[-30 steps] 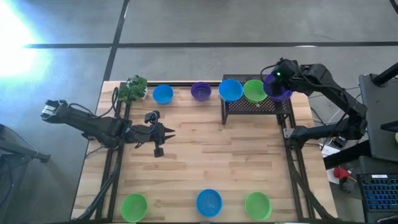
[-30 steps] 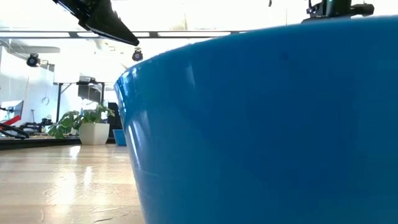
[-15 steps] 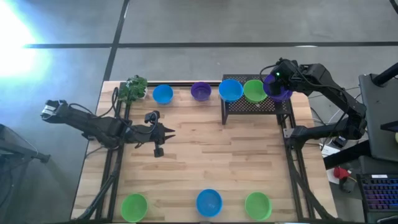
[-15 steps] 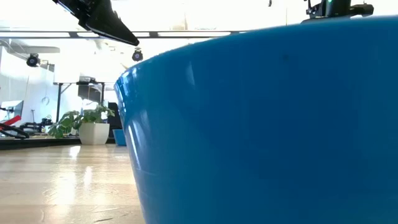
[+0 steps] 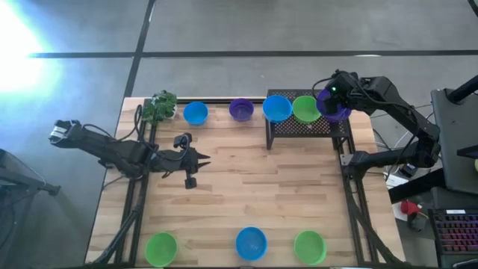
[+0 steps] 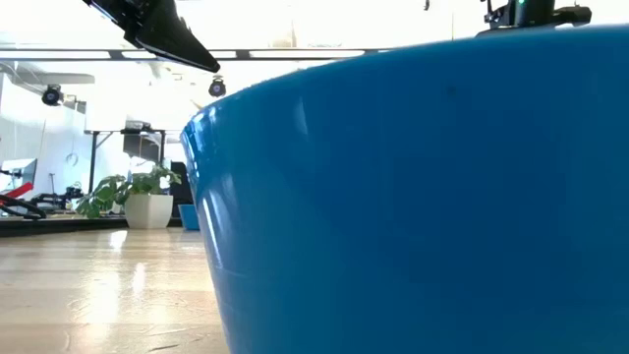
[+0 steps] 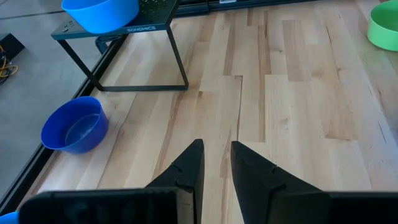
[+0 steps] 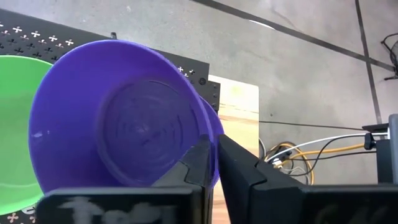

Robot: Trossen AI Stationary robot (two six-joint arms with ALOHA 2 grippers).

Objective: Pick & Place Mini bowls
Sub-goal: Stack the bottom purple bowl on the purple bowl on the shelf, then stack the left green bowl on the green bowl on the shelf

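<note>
A wooden table [image 5: 246,194] seen from overhead, with mini bowls along its far and near edges. At the left edge the left hand [image 5: 203,162] hangs above the bare planks, its two dark fingers [image 7: 186,168] a narrow gap apart and holding nothing. Near the far left corner stands a small leafy plant [image 5: 160,105], and just beside it along the far edge sit a blue bowl [image 5: 195,113] and a purple bowl [image 5: 240,109]. Farther right along that edge stands a black perforated stand [image 5: 308,131]; the left wrist view shows white lettering on its front rail, too small to read with certainty. On the stand sit a blue stand bowl [image 5: 276,107] and a green stand bowl [image 5: 305,109], touching one another. At the stand's right end, by the far right corner of the table, the right hand [image 5: 334,95] pinches the rim of a tilted purple held bowl [image 8: 118,124], which overlaps the green stand bowl's edge; whether it rests on the stand cannot be told. Along the near edge stand a green near-left bowl [image 5: 160,248], a blue near bowl [image 5: 251,243] that fills the low view, and a green near-right bowl [image 5: 309,246], all well apart.
</note>
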